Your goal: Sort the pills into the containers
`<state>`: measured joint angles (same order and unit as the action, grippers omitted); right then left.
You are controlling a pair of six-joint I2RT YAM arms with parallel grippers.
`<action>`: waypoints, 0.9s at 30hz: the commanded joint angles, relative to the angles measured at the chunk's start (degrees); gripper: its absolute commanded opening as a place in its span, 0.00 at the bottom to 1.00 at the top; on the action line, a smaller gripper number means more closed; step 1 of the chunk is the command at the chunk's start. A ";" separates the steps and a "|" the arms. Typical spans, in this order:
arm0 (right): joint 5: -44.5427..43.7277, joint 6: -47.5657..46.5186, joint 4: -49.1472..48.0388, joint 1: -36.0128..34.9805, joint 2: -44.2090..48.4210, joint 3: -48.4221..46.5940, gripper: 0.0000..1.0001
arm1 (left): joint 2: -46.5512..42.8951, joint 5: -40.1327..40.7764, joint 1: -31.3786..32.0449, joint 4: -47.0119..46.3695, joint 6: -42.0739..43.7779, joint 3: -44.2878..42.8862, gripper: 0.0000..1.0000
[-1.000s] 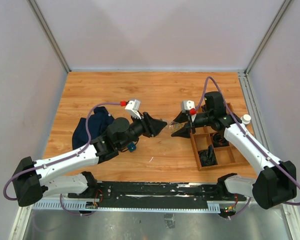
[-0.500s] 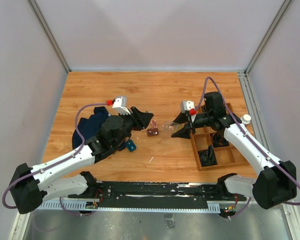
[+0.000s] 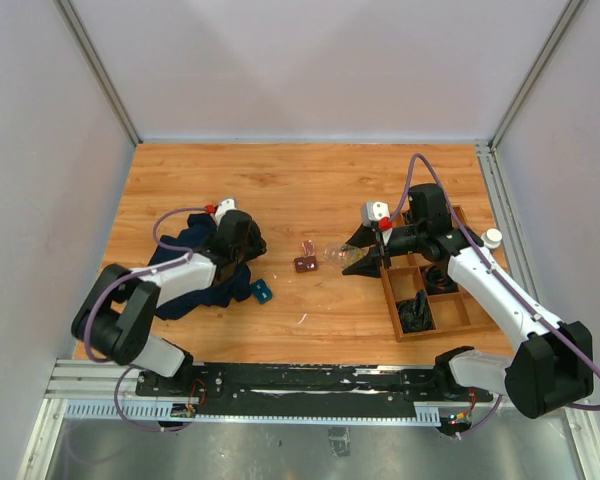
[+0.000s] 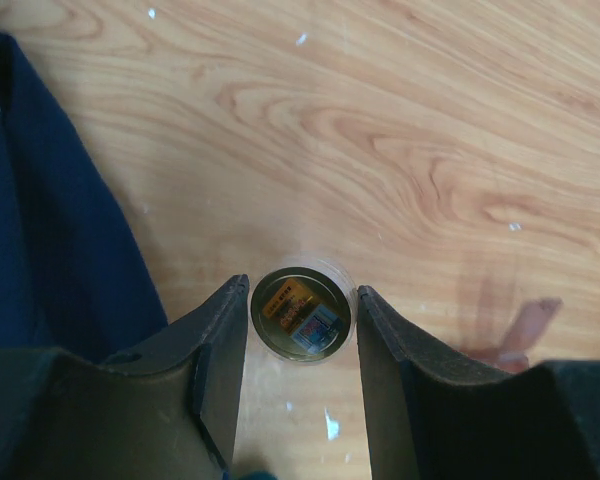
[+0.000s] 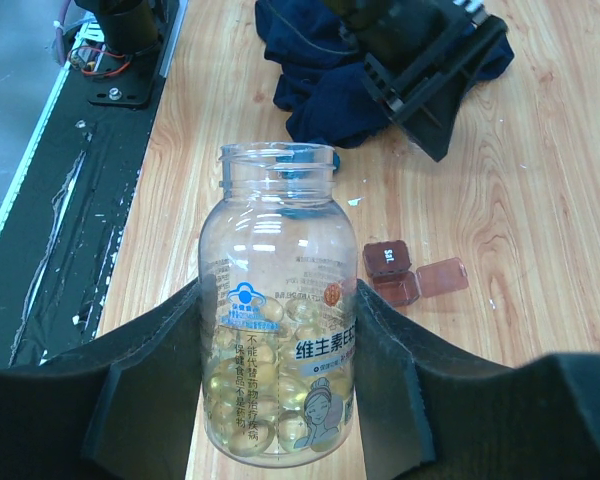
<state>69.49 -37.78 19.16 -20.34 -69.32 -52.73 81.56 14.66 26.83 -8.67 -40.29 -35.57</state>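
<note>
Pills (image 5: 250, 400) visible inside bottle (image 5: 277, 300), right-wrist view

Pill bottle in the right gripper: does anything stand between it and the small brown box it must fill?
Nothing visible. Only bare table lies between the bottle and the open box; the blue cloth sits farther off.
</note>
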 commanded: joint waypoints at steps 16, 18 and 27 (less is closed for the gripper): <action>0.53 19.26 -12.52 3.11 4.16 -1.44 0.01 | 3.44 4.39 -1.08 9.88 -0.82 -10.92 0.84; -2.22 28.18 -18.30 3.92 5.46 -2.77 0.01 | -0.39 2.83 -1.08 9.96 -0.83 -9.64 0.84; -19.81 85.35 -63.51 13.30 6.10 -12.46 0.01 | -16.66 -4.97 -1.08 7.62 0.99 -3.17 0.84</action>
<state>57.89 11.46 -11.81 -11.44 -63.70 -62.54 69.58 13.50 26.22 0.49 -40.29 -40.64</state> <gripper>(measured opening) 0.536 0.842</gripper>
